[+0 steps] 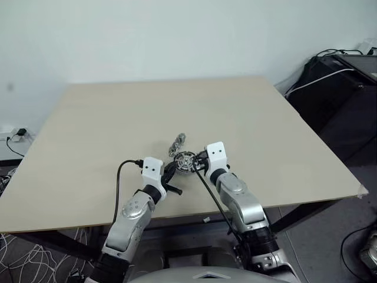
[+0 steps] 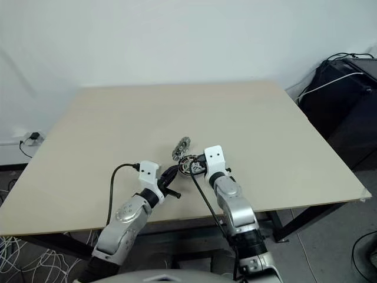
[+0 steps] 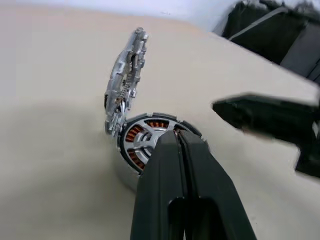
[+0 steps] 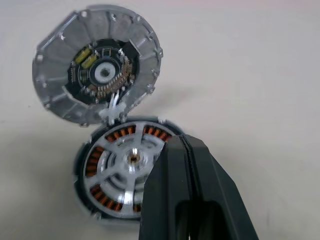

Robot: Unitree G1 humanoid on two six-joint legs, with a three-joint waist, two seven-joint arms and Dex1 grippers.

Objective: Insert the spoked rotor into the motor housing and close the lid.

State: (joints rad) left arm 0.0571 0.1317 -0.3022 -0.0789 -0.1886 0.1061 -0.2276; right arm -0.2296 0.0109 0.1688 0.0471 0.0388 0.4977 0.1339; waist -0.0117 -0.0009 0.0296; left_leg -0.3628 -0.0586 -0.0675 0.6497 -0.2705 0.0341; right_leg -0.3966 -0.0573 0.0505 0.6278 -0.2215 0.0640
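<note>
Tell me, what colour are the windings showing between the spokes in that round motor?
Copper-orange, seen between the silver spokes of the rotor; the right wrist view shows them best.

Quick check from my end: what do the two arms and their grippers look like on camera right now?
Both arms are silver-grey metal with black joint sections. Each wrist carries a white boxy camera block ahead of a two-fingered black gripper: left gripper, right gripper. A black cable loops from the left wrist block, and another runs along the right forearm. The fingers are smooth, matte black and tapered.
</note>
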